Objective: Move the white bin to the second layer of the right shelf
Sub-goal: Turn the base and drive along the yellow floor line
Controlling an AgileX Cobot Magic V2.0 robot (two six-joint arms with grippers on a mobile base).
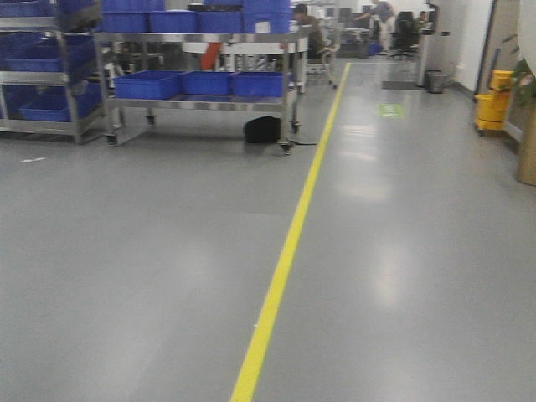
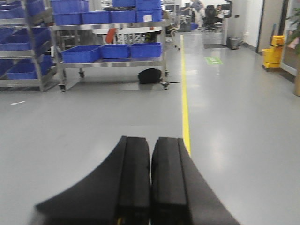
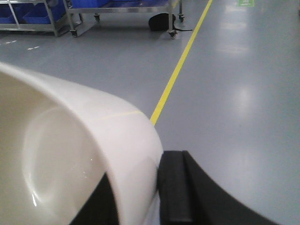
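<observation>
Clamping white bin (image 3: 70, 140) rim, right claw (image 3: 136, 197) hangs over open floor (image 3: 243, 93).

No legible text in any view. Green floor sign (image 1: 390, 110), right of the yellow line (image 1: 285, 251): pale marks inside, too blurred to read; same in left wrist view, and right wrist view shows only its lower edge. White label (image 1: 262, 28) on a blue crate (image 1: 276, 17) atop the steel cart (image 1: 193, 38): a blur, no chars made out. Yellow bucket (image 1: 492, 105) at far right: no markings readable
</observation>
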